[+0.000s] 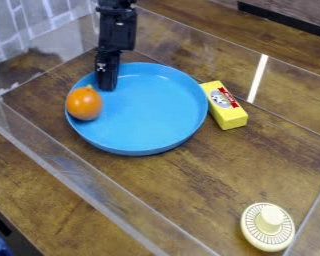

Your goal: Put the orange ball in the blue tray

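Gripper (107,80) points down over the blue tray's (163,125) far-left rim; whether its fingers are apart or together cannot be told, but they hold nothing. Orange ball (83,103) sits below-left of the fingers, inside the tray, against its left rim. Risk: closing here grabs air or the rim — a descent off-centre could nudge the ball rolling away.
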Tool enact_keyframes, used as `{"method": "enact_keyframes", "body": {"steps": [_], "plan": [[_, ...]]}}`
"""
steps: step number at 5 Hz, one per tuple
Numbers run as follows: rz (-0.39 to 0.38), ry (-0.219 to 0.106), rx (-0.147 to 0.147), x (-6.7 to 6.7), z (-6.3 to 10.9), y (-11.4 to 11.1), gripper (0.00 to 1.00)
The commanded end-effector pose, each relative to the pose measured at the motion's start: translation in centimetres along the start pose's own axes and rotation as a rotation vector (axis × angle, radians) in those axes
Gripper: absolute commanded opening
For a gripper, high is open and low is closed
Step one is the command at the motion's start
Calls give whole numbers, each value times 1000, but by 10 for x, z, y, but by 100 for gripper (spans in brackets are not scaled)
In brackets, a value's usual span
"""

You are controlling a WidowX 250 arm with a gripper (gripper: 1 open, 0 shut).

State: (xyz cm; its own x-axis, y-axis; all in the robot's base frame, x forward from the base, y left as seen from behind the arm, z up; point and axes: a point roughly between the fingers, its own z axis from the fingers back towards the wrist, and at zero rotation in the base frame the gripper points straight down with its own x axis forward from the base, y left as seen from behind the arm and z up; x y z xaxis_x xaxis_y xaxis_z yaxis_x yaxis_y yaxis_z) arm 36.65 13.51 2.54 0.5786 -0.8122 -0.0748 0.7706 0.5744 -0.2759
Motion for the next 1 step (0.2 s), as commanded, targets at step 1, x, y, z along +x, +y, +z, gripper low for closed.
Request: {"method": "enact_keyframes", "body": {"steps": [1], "plan": [[10, -8, 42, -8, 16, 4, 0]]}}
